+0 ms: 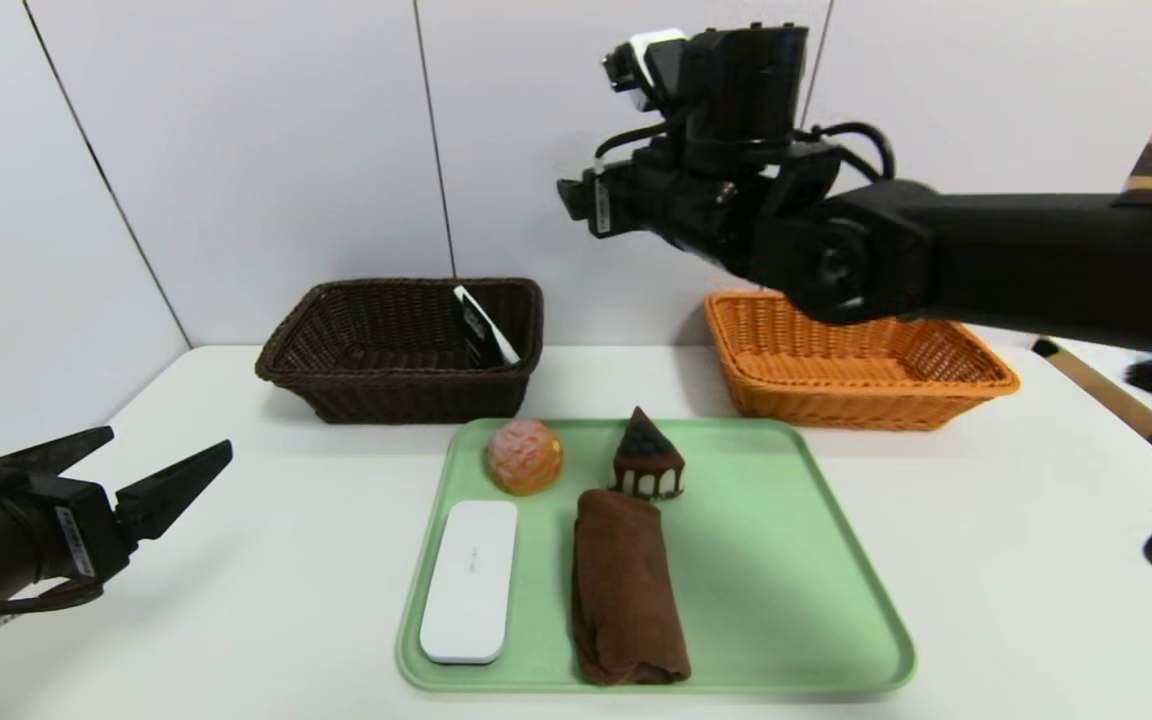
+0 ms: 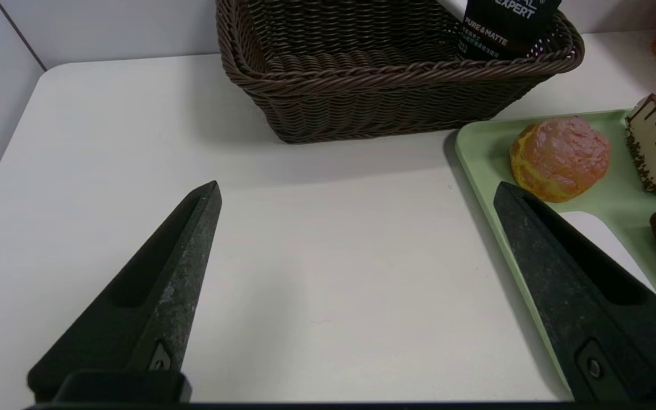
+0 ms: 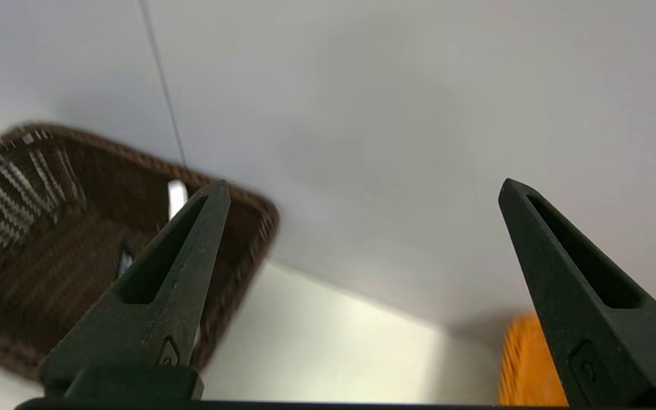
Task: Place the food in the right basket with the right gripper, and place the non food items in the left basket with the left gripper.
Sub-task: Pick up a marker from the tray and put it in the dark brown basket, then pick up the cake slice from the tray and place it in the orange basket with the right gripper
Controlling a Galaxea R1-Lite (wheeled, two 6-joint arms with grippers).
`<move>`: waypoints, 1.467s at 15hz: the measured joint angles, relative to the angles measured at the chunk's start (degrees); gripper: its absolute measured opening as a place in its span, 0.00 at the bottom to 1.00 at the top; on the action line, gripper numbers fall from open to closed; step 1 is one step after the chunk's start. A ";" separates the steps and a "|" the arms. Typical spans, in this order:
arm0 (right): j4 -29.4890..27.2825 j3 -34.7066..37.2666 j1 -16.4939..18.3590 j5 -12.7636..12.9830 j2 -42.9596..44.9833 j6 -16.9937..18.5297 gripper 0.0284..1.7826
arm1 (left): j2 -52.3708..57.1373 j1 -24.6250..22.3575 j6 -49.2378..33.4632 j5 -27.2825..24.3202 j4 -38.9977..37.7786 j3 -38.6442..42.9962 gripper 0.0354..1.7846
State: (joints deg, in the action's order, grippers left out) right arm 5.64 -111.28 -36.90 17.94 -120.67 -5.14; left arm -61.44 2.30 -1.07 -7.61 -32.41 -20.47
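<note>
Green tray (image 1: 816,560): one bun (image 1: 524,456), one cake slice (image 1: 647,463), one towel (image 1: 626,590), one case (image 1: 470,580); both end effectors released, empty.

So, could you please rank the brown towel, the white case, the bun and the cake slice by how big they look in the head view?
1. Rolled brown towel
2. White case, slightly smaller
3. Bun and cake slice: too alike to rank, and both farther from the camera.
</note>
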 joint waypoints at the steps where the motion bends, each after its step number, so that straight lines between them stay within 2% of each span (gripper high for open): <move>1: -6.79 0.04 0.13 0.24 1.96 2.72 0.92 | 0.00 -0.02 0.04 -0.02 0.00 0.02 0.94; 5: -34.83 0.09 0.49 0.07 7.23 16.03 0.94 | -0.02 -0.02 0.50 -0.11 -0.05 0.05 0.94; 6: -40.23 0.09 0.50 -0.59 7.69 18.62 0.94 | -0.16 -0.02 0.77 -0.13 -0.07 -0.39 0.94; 8: -45.85 0.17 0.30 -2.43 7.58 21.02 0.94 | -0.51 -0.02 1.10 -0.10 -0.07 -0.83 0.94; 12: -46.71 1.00 0.07 -2.71 3.62 25.32 0.95 | -0.71 0.22 1.07 0.00 -0.09 -0.32 0.94; 17: -46.54 1.33 -0.78 -2.82 -1.93 28.76 0.95 | -0.85 0.23 1.07 0.00 0.00 -0.09 0.94; 22: -46.28 1.24 -1.66 -2.76 -5.88 30.66 0.95 | -1.21 0.26 1.23 0.00 -0.05 -0.11 0.94</move>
State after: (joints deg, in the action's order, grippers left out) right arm -40.63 -110.03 -38.56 15.19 -126.55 25.51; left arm -62.65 2.56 0.16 -7.61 -32.46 -20.58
